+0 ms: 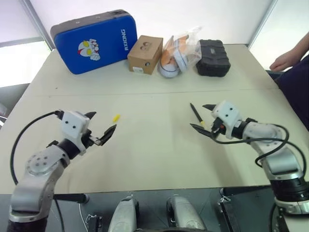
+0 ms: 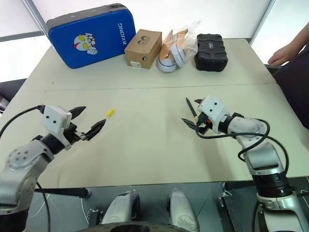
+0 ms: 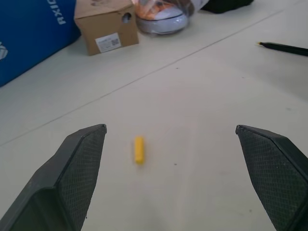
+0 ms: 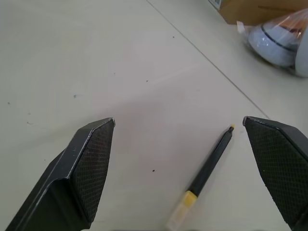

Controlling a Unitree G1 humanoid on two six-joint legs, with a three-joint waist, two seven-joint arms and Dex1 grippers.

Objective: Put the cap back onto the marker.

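Observation:
The cap, small and bright yellow, lies on the beige table left of centre. My left gripper hovers open just short of it, and the cap shows on the table beyond its two fingers. The marker, a slim black stick with a yellow tip, lies right of centre. My right gripper is open right over it. In the right wrist view the marker lies on the table between the spread fingers, untouched.
Along the table's far edge stand a blue case, a cardboard box, a plastic bag with shoes and a black case. A person's hand rests at the far right edge.

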